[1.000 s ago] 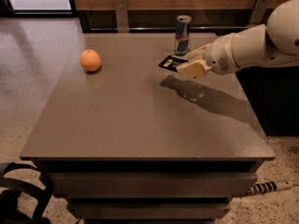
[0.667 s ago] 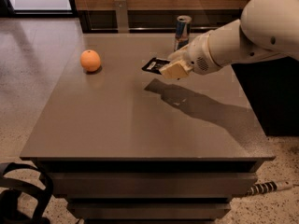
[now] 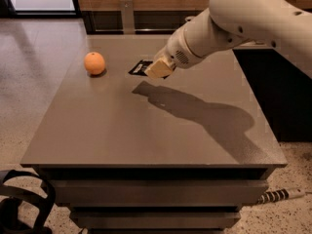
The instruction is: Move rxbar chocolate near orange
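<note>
The orange (image 3: 94, 63) sits on the grey table (image 3: 97, 130) at the far left. My gripper (image 3: 157, 68) is above the middle of the table's far half, shut on the rxbar chocolate (image 3: 141, 68), a flat black bar that sticks out to the left of the tan fingers (image 3: 159, 68). The bar is held in the air, well to the right of the orange. The arm comes in from the upper right and casts a shadow on the tabletop.
The arm hides the back right of the table, and only the top rim of the drink can shows. A grey metal upright bracket (image 3: 126, 14) is at the table's far edge. A dark cabinet (image 3: 278, 91) stands to the right. A black chair stands on the floor at lower left.
My gripper has carried the black bar leftward across the table toward the orange. The arm now covers most of the drink can.
</note>
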Available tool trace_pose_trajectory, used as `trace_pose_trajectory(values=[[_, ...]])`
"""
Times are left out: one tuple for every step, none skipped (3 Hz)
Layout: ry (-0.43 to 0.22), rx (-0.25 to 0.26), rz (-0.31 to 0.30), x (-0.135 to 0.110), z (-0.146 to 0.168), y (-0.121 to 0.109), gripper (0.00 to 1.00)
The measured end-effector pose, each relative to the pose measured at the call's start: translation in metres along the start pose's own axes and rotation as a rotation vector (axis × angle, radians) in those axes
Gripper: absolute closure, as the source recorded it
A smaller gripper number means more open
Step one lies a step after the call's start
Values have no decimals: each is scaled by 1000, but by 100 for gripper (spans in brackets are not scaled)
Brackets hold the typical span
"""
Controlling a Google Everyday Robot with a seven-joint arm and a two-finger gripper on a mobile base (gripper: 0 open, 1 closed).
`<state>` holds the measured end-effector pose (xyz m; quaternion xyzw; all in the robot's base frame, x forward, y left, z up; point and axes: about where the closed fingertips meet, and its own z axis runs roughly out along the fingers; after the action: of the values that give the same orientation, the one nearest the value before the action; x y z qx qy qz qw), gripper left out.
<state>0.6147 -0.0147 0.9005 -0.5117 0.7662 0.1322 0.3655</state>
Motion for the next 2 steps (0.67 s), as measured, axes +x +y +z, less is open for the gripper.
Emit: trace_pose_trajectory(values=[[-11,-25,-15,-14,16,-8,100],[-48,-67,-28,-26,36,-15,100]])
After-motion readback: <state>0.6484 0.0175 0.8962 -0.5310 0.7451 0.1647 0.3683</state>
